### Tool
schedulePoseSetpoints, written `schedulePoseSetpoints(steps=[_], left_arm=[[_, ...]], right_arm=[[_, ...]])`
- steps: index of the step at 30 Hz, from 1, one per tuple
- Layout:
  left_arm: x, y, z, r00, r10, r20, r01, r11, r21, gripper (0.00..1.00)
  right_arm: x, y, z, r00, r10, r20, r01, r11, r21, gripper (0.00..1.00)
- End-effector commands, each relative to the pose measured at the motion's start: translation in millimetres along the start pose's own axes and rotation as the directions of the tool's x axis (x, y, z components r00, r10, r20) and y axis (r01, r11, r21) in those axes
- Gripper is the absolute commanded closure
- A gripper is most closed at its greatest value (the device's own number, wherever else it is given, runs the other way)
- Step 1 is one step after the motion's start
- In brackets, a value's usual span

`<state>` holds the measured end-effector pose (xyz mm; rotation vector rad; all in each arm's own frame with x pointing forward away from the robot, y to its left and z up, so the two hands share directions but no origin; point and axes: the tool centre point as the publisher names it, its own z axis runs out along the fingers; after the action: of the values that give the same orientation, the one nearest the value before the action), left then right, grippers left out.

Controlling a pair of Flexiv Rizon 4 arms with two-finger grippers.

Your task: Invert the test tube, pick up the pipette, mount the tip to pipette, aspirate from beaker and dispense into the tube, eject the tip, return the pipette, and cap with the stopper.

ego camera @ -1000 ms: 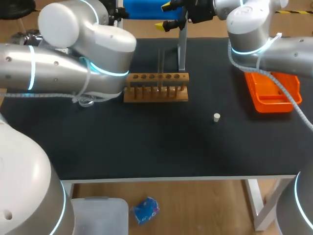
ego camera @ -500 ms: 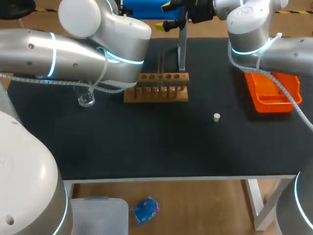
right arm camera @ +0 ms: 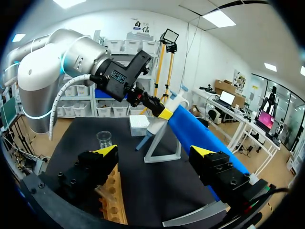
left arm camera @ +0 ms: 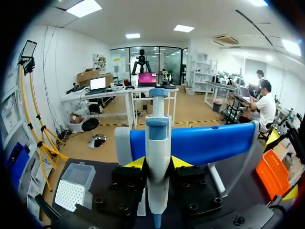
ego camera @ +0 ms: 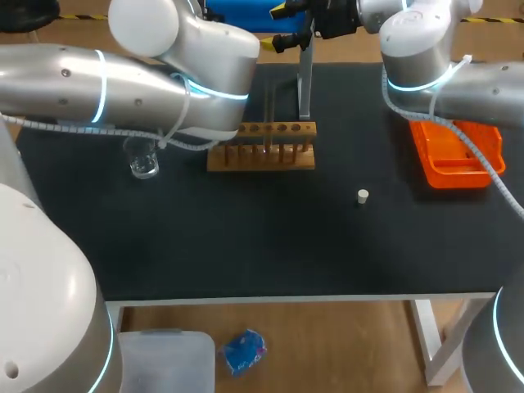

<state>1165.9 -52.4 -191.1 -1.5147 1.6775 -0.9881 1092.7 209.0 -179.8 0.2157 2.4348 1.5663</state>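
In the left wrist view, a white pipette (left arm camera: 158,157) with a blue top stands upright between my left gripper's (left arm camera: 158,164) yellow tips, which are shut on it. Right behind it is the blue bar of the pipette stand (left arm camera: 200,142). The right wrist view shows the same grip (right arm camera: 163,113) beside the stand (right arm camera: 162,143). My right gripper (right arm camera: 153,156) is open and empty at the table's back (ego camera: 278,26). A test tube (ego camera: 268,110) stands in the wooden rack (ego camera: 262,147). The glass beaker (ego camera: 143,157) is left of the rack, and the white stopper (ego camera: 363,196) lies to its right. In the head view my left arm hides its own gripper.
An orange tray (ego camera: 454,155) sits at the right side of the table. A white tip box (left arm camera: 71,188) stands at the back left, near the stand, and also shows in the right wrist view (right arm camera: 139,125). My left arm spans the table's back left above the beaker.
My left arm has swung up and back toward the stand, uncovering the beaker. The right arm has stayed put.
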Motion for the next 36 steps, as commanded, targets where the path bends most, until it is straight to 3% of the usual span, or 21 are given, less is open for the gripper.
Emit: schedulePoseSetpoints(steps=[1,36], left_arm=[[1.3,-2.0,5,1.000,0.000,0.008,0.000,1.000,-0.013,1.00],[1.6,1.1,18,0.997,-0.012,0.081,0.018,0.996,-0.084,1.00]], right_arm=[[-1,0,0,1.000,0.000,-0.003,0.000,1.000,0.002,0.00],[-1,0,0,1.000,0.000,-0.003,0.000,1.000,0.002,0.00]])
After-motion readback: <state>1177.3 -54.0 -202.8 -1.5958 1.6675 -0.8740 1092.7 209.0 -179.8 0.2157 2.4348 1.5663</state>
